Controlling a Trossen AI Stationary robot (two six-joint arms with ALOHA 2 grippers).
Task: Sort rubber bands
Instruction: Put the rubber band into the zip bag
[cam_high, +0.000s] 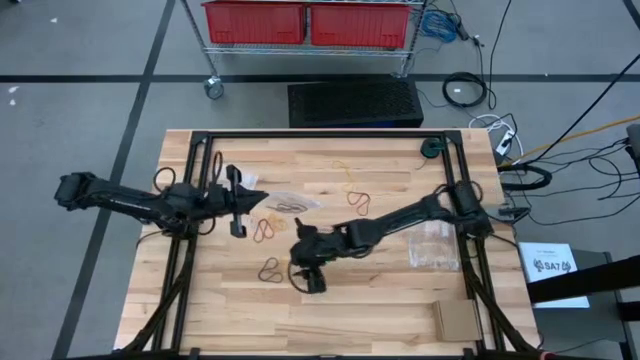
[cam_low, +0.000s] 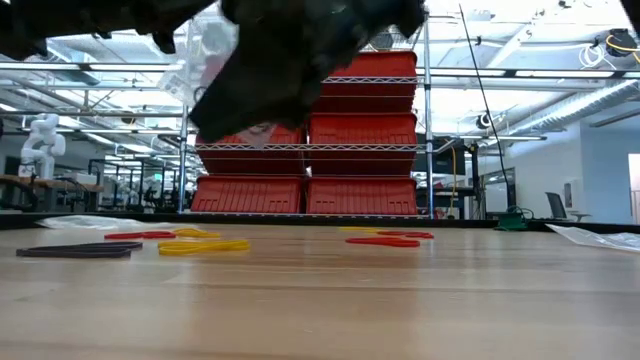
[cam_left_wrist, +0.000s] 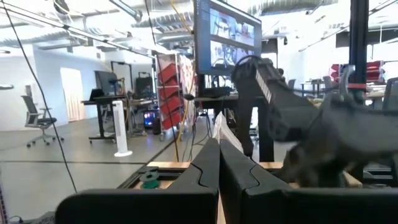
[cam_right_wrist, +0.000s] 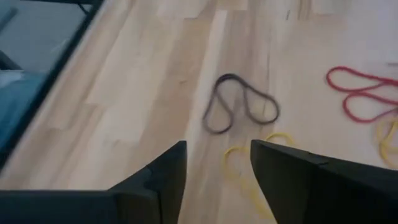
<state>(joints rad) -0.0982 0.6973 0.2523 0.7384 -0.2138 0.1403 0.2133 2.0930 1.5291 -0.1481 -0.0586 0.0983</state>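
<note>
Pale butcher-block wood makes up the table (cam_high: 330, 310), which fills the lower middle of the high view inside a dark frame. Across it reach two dark arms. The left arm comes in from the left edge of the high view, and its left gripper (cam_high: 243, 203) sits left of centre with its fingers (cam_left_wrist: 239, 171) pressed tight together; a thin clear sheet seems to rise from between them in the left wrist view, but whether it is pinched there cannot be told. The right arm slants down from the right side of the table toward the centre, and the right gripper (cam_right_wrist: 217, 165) hangs low over the wood just below centre with its jaws parted and nothing between them. A clear plastic bag (cam_high: 432, 245) lies on the right part of the table, beside that arm. The rubber bands are scattered loose on the wood around the middle of the high view: a black band (cam_right_wrist: 239, 107) lies just ahead of the right gripper's parted fingers, yellow loops (cam_right_wrist: 239, 158) lie close below its tips in the right wrist view, red ones (cam_right_wrist: 360, 93) sit at that picture's right edge, and another red band (cam_high: 361, 200) lies right of centre in the high view.
</note>
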